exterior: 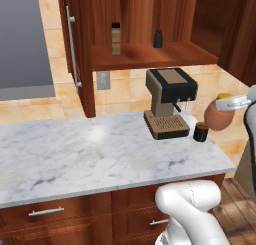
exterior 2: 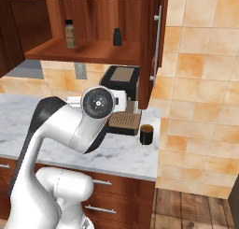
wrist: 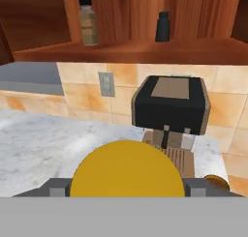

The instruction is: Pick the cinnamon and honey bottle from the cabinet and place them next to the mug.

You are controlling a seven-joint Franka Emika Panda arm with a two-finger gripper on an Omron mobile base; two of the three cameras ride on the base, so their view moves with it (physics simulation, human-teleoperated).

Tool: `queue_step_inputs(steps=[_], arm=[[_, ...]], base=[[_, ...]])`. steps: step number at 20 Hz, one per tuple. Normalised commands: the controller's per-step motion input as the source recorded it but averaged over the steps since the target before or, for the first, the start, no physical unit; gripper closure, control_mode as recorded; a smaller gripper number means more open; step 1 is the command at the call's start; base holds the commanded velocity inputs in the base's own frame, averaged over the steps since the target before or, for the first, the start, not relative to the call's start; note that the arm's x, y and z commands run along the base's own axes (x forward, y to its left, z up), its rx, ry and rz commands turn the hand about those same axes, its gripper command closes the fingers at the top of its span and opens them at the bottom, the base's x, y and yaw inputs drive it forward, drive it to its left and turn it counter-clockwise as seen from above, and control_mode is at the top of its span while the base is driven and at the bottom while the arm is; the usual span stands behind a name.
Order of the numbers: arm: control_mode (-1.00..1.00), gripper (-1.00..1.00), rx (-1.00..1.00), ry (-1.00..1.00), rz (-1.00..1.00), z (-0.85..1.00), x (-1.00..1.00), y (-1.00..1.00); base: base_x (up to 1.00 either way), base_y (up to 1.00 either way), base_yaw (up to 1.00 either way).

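My gripper [exterior: 232,103] is shut on the honey bottle [exterior: 218,115], an orange-brown jar with a yellow lid, and holds it in the air just right of and above the dark mug [exterior: 201,132] on the counter. In the hand view the yellow lid [wrist: 127,169] sits between my two fingertips [wrist: 57,188]. The cinnamon [exterior: 116,39], tan with a black cap, stands upright on the shelf of the open cabinet [exterior: 150,56]. It also appears in the hand view, cinnamon [wrist: 88,22], and in the right base view, cinnamon [exterior 2: 70,34]. There the mug [exterior 2: 146,134] stands right of my arm.
A coffee machine [exterior: 170,101] stands on the marble counter [exterior: 90,154] just left of the mug. A small all-black bottle [exterior: 158,38] stands on the shelf to the right of the cinnamon. The cabinet door [exterior: 75,54] hangs open at the left.
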Motion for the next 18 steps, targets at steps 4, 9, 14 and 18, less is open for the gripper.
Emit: queue_step_inputs(steps=[4, 9, 14, 18], arm=[[-1.00, 1.00, 0.00, 0.00, 0.20, -0.36, -0.30, -0.36], [-1.00, 1.00, 0.00, 0.00, 0.13, -0.42, -0.34, -0.28], [-1.00, 1.00, 0.00, 0.00, 0.11, -0.34, -0.12, -0.16], [-1.00, 1.00, 0.00, 0.00, 0.04, -0.24, 0.01, -0.17]], base=[[0.00, 0.00, 0.00], [0.00, 0.00, 0.00], [0.00, 0.00, 0.00], [0.00, 0.00, 0.00]])
